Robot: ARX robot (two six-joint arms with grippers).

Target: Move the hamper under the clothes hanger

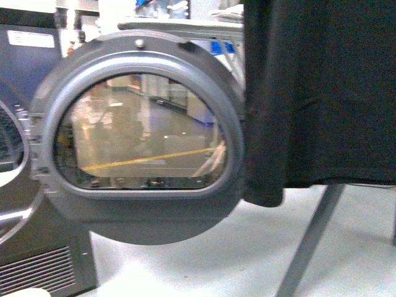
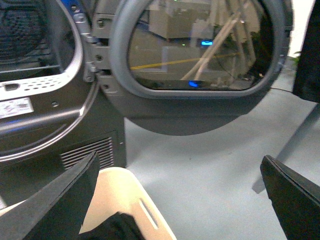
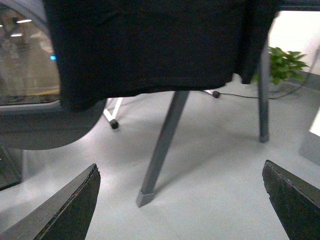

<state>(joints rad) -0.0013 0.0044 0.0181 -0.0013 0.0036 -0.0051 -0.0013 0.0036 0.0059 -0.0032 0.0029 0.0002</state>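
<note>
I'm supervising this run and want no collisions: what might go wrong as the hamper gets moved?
The open machine door juts over the floor near the hamper; the tub may knock it. The clothes hanger has a slanted leg that could catch the hamper's rim. The black garment hangs low and may snag an arm.

On the pale grey floor (image 3: 215, 180) stand the clothes hanger (image 3: 162, 145), hamper (image 2: 122, 192) and machine (image 2: 87, 154).

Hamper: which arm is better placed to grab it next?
Left, probably. The hamper lies close by the open left claw; the right claw faces only floor and a rack leg.
</note>
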